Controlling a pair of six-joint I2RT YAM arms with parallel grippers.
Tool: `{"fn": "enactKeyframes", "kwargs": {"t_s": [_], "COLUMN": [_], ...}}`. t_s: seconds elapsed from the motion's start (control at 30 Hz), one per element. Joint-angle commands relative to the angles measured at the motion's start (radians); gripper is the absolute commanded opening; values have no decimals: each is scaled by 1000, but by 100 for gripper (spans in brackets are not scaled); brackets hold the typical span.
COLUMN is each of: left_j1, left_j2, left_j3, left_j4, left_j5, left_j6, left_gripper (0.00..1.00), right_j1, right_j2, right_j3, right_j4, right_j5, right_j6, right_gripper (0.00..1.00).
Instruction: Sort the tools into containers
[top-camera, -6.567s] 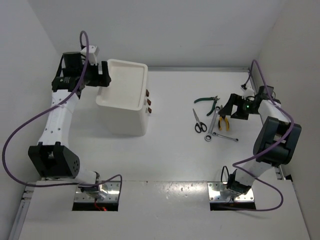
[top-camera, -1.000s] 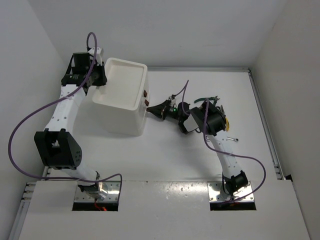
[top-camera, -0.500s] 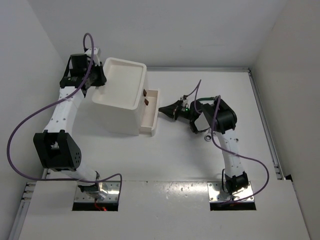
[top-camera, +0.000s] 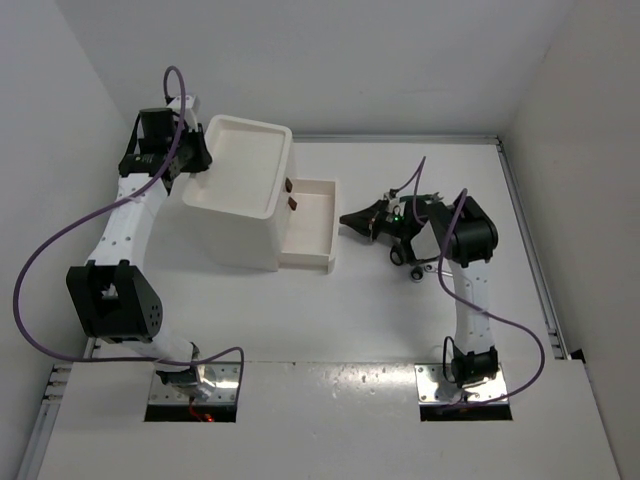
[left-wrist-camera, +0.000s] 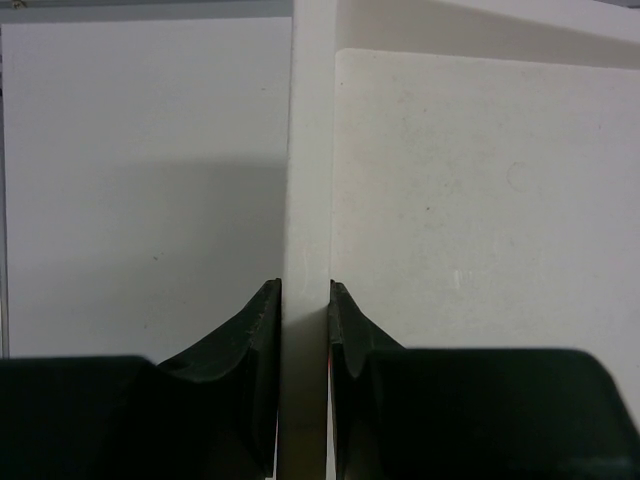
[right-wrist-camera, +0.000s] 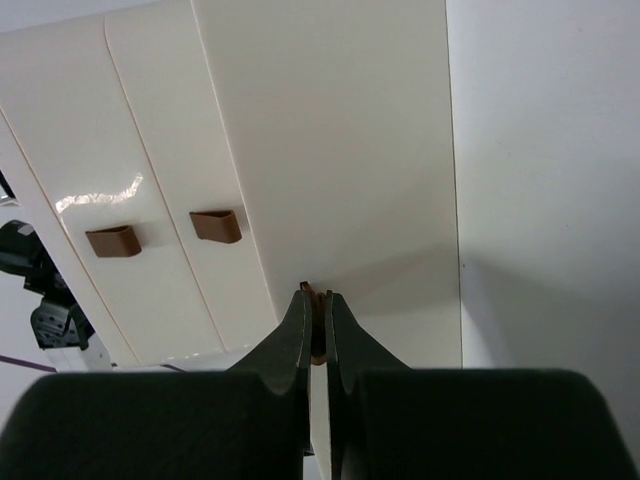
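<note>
Now the right gripper (top-camera: 345, 217) pinches the drawer (top-camera: 312, 215) handle (right-wrist-camera: 317, 320); pull straight right, level, while the left gripper (left-wrist-camera: 305, 290) clamps the box (top-camera: 245, 240) rim steady.

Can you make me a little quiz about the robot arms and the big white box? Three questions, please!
1. True or false: every drawer of the white box is pushed shut.
2. What is the right gripper pinching? A) the scissors B) the small brown handle of the open drawer C) a wrench
3. Fill in the gap: the left gripper is clamped on the ____ of the top tray.

Key: 1 false, one drawer is pulled out; 2 B; 3 rim.
</note>
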Motion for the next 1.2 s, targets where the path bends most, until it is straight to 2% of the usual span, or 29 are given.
{"fn": "enactKeyframes", "kwargs": {"t_s": [0.0,0.37,0.43,0.47,0.53,0.63,0.83,0.93,0.97,1.03,1.07,1.1,1.17], "left_j1": [50,50,50,50,50,50,50,50,50,50,50,50,37], "left_j2": [13,13,13,23,23,23,23,23,23,12,12,1,-9], "left_j3": [-34,-34,-34,-34,-34,-34,-34,-34,-34,-34,-34,-44,-53], "left_j4": [-49,-39,-39,-39,-39,-39,-39,-30,-30,-30,-30,-21,-21], "left_j5": [-58,-58,-58,-58,-58,-58,-58,-58,-58,-58,-58,-68,-89], "left_j6": [-73,-82,-82,-82,-82,-82,-82,-82,-82,-82,-82,-82,-82], "left_gripper": [0,0,0,0,0,0,0,0,0,0,0,0,0], "right_j1": [-51,-103,-103,-103,-103,-103,-112,-134,-134,-155,-172,-190,-200], "right_j2": [-51,-107,-107,-107,-117,-169,-249,-321,-346,-441,-474,-507,-589], "right_j3": [-32,-97,-97,-97,-97,-97,-65,-33,-23,21,50,84,177], "right_j4": [-70,-148,-148,-139,-139,-186,-283,-386,-430,-658,-777,-1046,-1261], "right_j5": [1,1,-22,-22,-22,-31,-63,-88,-100,-89,-54,-19,106], "right_j6": [-97,-161,-161,-161,-172,-236,-351,-416,-487,-596,-767,-869,-1123], "right_gripper": [0,0,7,24,33,39,39,39,38,38,36,35,33]}}
